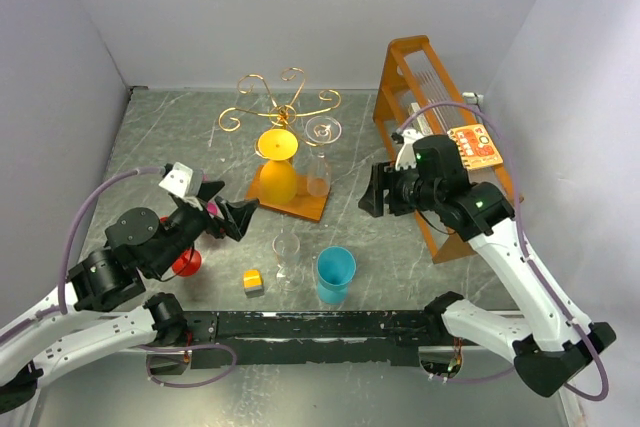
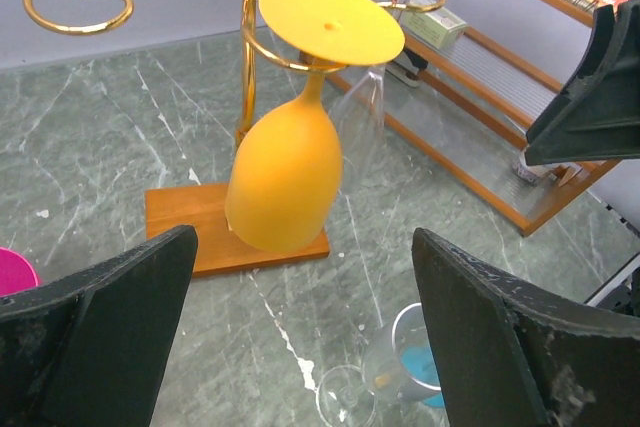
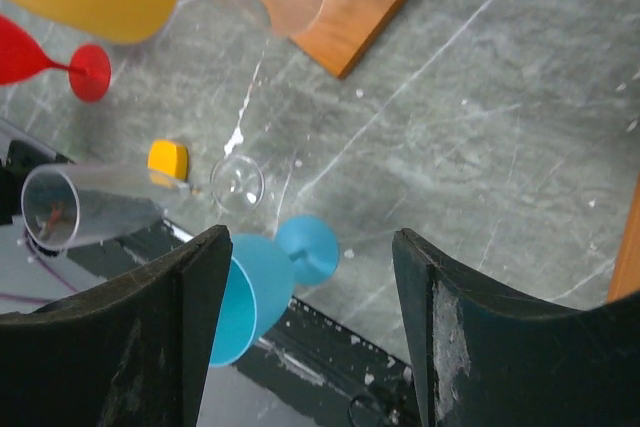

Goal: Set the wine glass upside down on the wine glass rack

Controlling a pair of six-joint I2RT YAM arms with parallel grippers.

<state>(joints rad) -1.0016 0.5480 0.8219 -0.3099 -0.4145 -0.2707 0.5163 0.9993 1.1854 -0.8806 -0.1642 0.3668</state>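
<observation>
The wine glass rack (image 1: 285,107) is a gold wire tree on a wooden base (image 1: 300,205). A yellow wine glass (image 1: 277,165) and a clear one (image 1: 320,157) hang upside down from it. In front of the base, an upright clear wine glass (image 1: 287,252) stands beside a blue one (image 1: 335,275). My left gripper (image 1: 232,205) is open and empty, just left of the base; its wrist view faces the yellow glass (image 2: 285,177). My right gripper (image 1: 372,192) is open and empty, right of the rack, behind and to the right of the blue glass (image 3: 265,282) and the clear glass (image 3: 90,212).
A tall orange slatted frame (image 1: 425,97) stands at the back right, behind the right arm. A red wine glass (image 1: 185,262) stands under the left arm. A small yellow block (image 1: 253,280) lies left of the clear glass. A black rail (image 1: 320,325) runs along the table's near edge.
</observation>
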